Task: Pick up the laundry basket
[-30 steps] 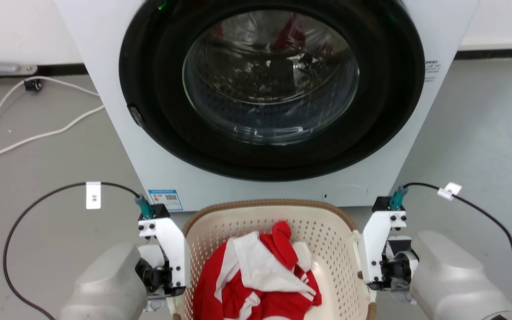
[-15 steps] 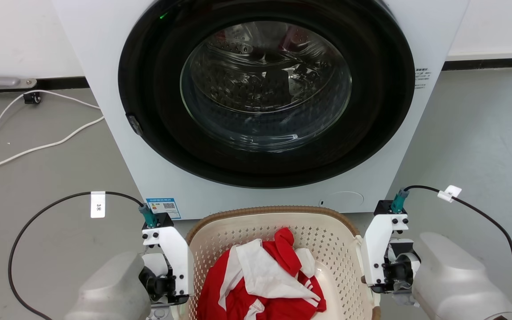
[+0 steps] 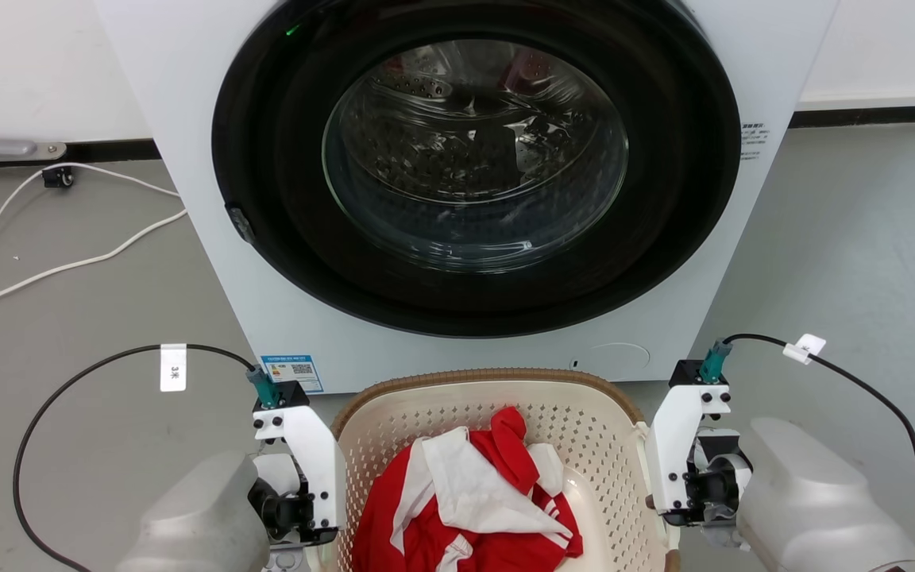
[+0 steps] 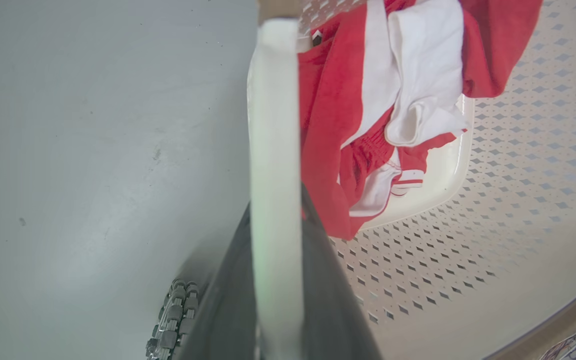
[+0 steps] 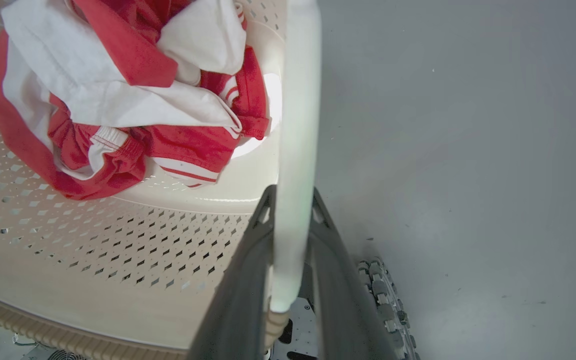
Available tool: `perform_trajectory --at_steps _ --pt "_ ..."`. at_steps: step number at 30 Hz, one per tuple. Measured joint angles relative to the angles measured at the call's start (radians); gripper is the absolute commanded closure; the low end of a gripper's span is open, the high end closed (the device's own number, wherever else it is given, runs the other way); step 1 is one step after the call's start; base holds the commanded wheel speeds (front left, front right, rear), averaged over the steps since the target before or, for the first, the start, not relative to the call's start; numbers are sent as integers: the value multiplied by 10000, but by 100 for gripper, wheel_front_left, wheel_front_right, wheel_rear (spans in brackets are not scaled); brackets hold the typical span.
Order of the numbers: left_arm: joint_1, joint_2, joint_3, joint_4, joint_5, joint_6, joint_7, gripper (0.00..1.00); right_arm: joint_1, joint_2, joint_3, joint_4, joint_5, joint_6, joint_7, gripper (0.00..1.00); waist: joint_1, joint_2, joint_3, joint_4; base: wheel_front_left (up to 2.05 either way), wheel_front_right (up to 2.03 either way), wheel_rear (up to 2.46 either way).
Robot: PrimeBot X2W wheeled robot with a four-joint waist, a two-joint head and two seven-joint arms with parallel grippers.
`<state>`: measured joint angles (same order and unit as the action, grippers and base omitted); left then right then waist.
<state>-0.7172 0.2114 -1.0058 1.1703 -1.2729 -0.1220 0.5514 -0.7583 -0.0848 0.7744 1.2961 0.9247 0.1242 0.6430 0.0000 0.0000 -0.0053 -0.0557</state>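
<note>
Over the last second the whole head view has shifted against the washer (image 3: 473, 159). We read this as a camera move, not a move of the load. In the last half second nothing has shifted. Both pairs of jaws keep the same stance on the basket throughout. We judge the grasp settled and the lift pending or barely begun. We cannot tell whether the base has left the floor (image 3: 847, 238).

The washer stands just ahead of both jaws, door shut, close to the basket's far rim. It blocks forward travel, so the lift calls for a straight rise or a pull back. The floor lies outboard of and below each pair of jaws.

The basket (image 3: 481, 375) sits between the two pairs of jaws. The left jaws are clamped on the left handle (image 4: 274, 100), with a dark finger (image 4: 333, 300) on each side. The right jaws grip the right handle (image 5: 300, 100) likewise. A red and white garment (image 3: 465, 500) lies inboard of both jaws, loose in the base, and a tilt could shift it.

A black cable (image 3: 68, 373) trails outboard from each wrist. A white cable (image 3: 68, 258) lies well apart, beyond the left jaws.
</note>
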Motion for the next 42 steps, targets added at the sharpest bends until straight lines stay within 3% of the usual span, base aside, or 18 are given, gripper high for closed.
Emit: perform_trajectory --at_steps 42 --pt "40 -23 -353 274 -508 0 -174 100 95 127 -650 0 -477 0 13 100 0 0 8 -55 0 0 0"
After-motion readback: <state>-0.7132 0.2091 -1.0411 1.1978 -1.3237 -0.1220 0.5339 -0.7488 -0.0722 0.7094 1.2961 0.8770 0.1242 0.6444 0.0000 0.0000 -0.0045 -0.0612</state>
